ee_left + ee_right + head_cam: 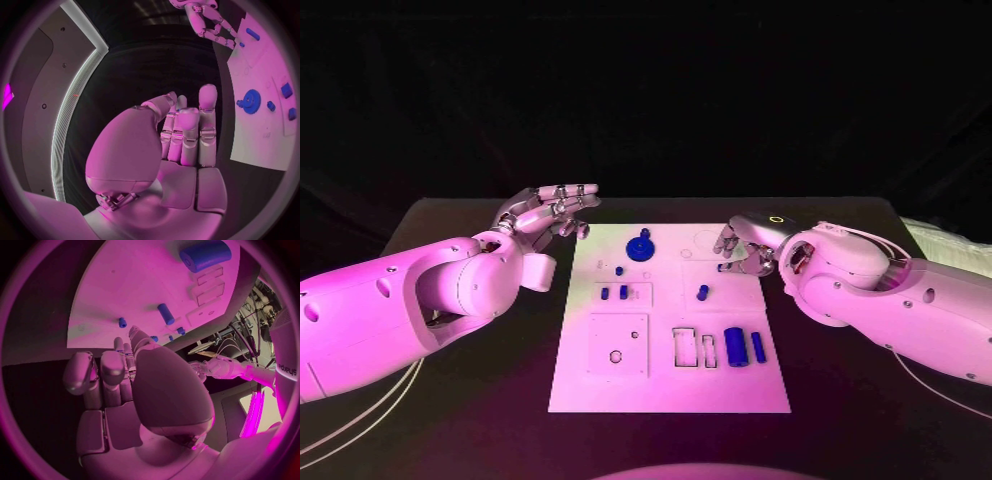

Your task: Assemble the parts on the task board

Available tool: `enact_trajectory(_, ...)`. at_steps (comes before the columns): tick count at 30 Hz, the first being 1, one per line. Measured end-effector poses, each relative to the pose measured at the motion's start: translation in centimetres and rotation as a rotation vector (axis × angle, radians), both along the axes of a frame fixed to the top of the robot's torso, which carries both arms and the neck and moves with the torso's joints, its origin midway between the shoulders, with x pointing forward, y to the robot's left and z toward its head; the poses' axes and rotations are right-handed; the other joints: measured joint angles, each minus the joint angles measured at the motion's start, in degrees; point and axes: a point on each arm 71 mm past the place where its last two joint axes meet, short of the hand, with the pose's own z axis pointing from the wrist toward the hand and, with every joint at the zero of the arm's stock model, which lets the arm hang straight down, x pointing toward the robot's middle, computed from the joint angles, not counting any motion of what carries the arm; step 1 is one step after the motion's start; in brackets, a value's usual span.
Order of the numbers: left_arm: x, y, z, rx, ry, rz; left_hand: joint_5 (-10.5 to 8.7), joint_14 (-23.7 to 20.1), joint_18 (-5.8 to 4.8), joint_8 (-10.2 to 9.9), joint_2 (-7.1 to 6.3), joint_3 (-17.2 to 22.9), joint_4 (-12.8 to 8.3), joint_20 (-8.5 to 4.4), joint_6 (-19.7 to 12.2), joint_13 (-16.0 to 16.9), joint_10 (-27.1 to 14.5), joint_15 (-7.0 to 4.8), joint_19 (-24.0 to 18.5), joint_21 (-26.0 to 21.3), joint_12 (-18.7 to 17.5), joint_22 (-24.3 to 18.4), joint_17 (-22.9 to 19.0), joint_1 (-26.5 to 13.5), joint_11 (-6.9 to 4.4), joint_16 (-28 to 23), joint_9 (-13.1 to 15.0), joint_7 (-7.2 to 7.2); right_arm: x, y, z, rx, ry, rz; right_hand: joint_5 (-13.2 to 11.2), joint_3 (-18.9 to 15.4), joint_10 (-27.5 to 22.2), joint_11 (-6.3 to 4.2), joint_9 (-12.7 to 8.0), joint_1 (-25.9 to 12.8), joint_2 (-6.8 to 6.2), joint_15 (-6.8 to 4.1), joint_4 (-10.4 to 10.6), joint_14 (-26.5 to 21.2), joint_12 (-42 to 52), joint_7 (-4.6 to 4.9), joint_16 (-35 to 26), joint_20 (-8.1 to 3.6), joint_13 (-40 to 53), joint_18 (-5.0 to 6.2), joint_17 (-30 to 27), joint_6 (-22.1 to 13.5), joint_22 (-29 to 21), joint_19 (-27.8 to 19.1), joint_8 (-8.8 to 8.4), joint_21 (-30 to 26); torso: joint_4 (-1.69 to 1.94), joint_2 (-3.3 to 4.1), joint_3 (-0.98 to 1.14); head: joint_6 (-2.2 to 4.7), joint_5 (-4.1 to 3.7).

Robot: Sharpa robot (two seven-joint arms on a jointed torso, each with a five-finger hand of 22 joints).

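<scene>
The task board (669, 385) lies mid-table, blue parts scattered on it: a gear (642, 247) far, cylinders (734, 349) near right. Left hand (551, 212) hovers off the far-left corner, some fingers straight, others bent, empty. Right hand (747, 249) hangs over the board's right edge, fingers curled, holding nothing

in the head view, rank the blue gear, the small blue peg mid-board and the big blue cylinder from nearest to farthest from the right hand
1. Small blue peg: mid-board, just inboard of the right hand.
2. Blue gear: far end of the task board, across toward the left hand's side.
3. Big blue cylinder: near end of the board, right of centre.
</scene>
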Motion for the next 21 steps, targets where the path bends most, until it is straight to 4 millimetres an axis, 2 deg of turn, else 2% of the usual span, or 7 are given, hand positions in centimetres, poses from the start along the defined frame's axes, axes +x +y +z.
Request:
enact_trajectory(6, 0.0, 0.0, 0.0, -0.023, 0.006, 0.008, 0.0, -0.26, 0.0, 0.0, 0.0, -0.18, -0.18, 0.0, 0.0, 0.02, 0.0, 0.15, 0.0, -0.33, 0.0, -0.24, -0.28, 0.0, 0.0, -0.2, -0.05, 0.0, 0.0, 0.4, -0.3, -0.038, 0.01, 0.008, -0.45, 1.11, 0.0, 0.0, 0.0, 0.0, 0.0, 0.0, -0.04, 0.0, -0.22, -0.2, 0.0, 0.0, -1.28, 0.0, 0.0, 0.2, 0.07, 0.0, 0.0, 0.0, -0.02, 0.03, 0.0, -0.19, -0.03)
enact_trajectory(8, 0.0, -0.1, 0.0, -0.028, 0.007, 0.009, 0.0, -0.42, 0.0, 0.0, 0.0, -0.24, -0.24, 0.0, 0.0, 0.02, -0.01, -0.02, 0.0, -0.33, 0.0, -0.26, -0.31, 0.0, 0.0, -0.2, -0.05, 0.0, 0.0, 0.5, -0.5, -0.047, 0.014, 0.009, -1.34, 1.91, 0.25, -0.18, 0.0, 0.01, 0.01, 0.0, -0.13, 0.0, -0.22, -0.33, 0.0, 0.0, -2.0, 0.0, 0.0, 0.37, 0.13, 0.0, 0.0, 0.0, -0.01, 0.03, 0.0, -0.24, -0.04)
enact_trajectory(10, -0.1, -0.1, 0.0, -0.031, 0.009, 0.009, 0.0, -0.53, 0.0, 0.15, 0.0, -0.23, -0.23, -0.18, -0.01, 0.05, -0.01, -0.13, -0.18, -0.58, 0.01, -0.32, -0.36, 0.0, 0.0, -0.2, -0.05, 0.0, 0.1, 0.6, -0.7, -0.054, 0.019, 0.009, -1.9, 2.6, 0.64, -0.01, 0.0, 0.46, 0.46, 0.0, -0.21, 0.0, -0.22, -0.19, 0.0, 0.0, -2.58, 0.0, 0.0, 0.68, 0.13, 0.0, 0.0, 0.0, 0.01, 0.03, 0.01, -0.31, -0.04)
enact_trajectory(16, -0.1, -0.2, 0.0, -0.038, 0.012, 0.008, 0.0, -0.55, 0.01, 0.2, 0.0, -0.23, -0.24, -0.21, -0.01, 0.08, -0.01, -0.14, -0.21, -0.86, 0.31, -0.53, -0.57, 0.0, 0.0, -0.48, -0.09, -0.01, 0.2, 0.6, -1.2, -0.072, 0.034, 0.007, -1.98, 3.76, 1.05, -0.02, 0.0, 0.46, 0.46, 0.0, -0.47, 0.0, -0.43, -0.12, 0.0, 0.0, -3.71, 0.0, 0.0, 0.77, 0.19, 0.0, 0.0, 0.0, 0.06, 0.03, 0.03, -0.53, -0.2)
enact_trajectory(21, -0.2, -0.2, 0.1, -0.04, 0.014, 0.008, 0.22, -0.88, 0.0, 0.19, 0.37, -0.38, -1.05, 0.0, -0.28, 0.2, -0.74, 0.13, -0.41, -1.77, 0.62, -0.92, -1.0, 0.37, 0.32, -0.52, -0.26, 0.25, 0.3, 0.7, -1.5, -0.081, 0.04, 0.007, -2.2, 5.01, 1.58, -0.11, 0.0, 0.46, 0.46, 0.0, -0.5, 0.0, -0.43, 0.02, 0.0, 0.21, -4.53, 0.0, 0.16, 1.25, 0.34, 0.21, 0.0, 0.0, 0.01, 0.03, 0.03, -0.7, -0.12)
